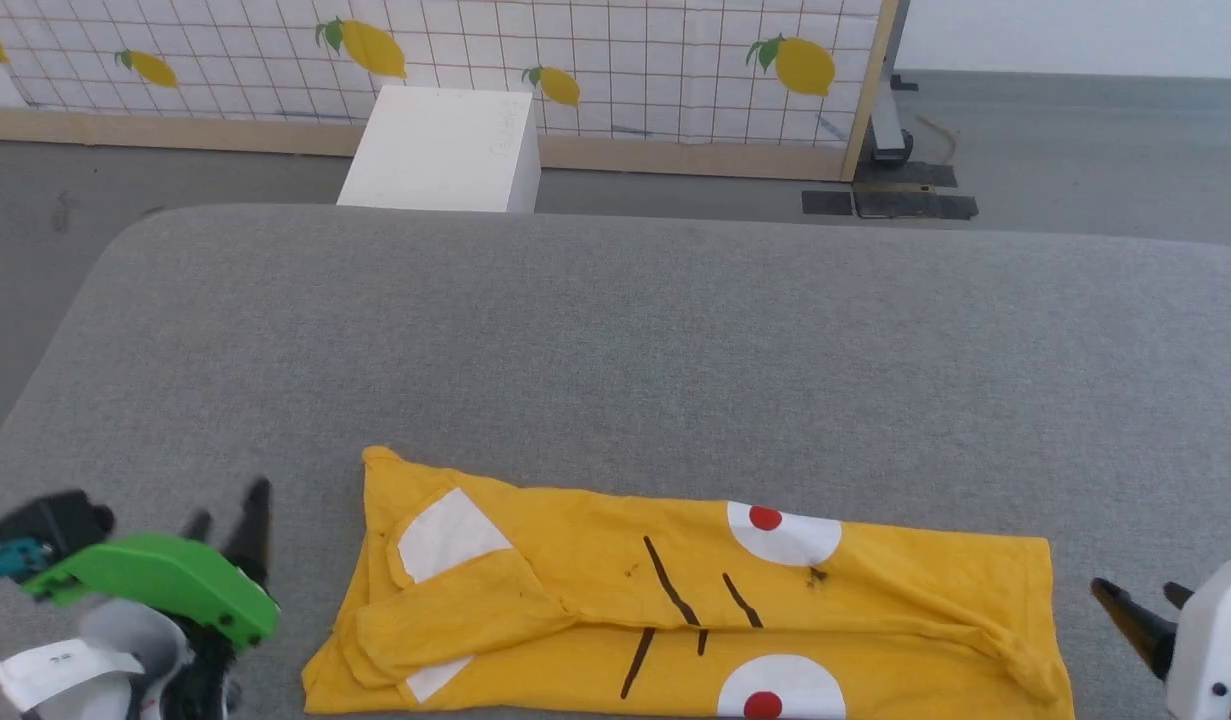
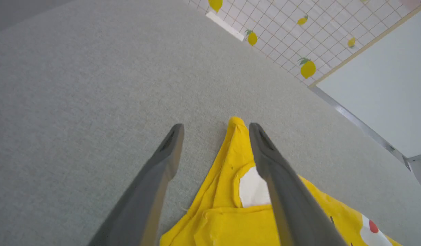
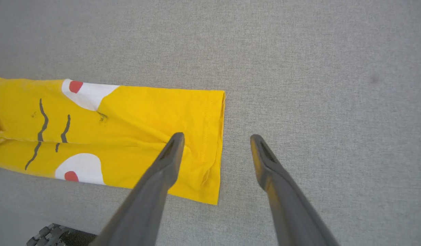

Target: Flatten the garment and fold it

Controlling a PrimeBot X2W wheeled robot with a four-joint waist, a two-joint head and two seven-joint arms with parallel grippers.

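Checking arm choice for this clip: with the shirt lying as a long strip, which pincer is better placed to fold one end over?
Probably the right: the right pincer, open, frames the garment's straight hem; the left pincer sits at a bunched, pointed sleeve corner.

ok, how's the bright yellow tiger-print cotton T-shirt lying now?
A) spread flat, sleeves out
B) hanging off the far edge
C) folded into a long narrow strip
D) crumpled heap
C: the yellow T-shirt lies as a long strip on the grey fabric surface, sleeve folded in.
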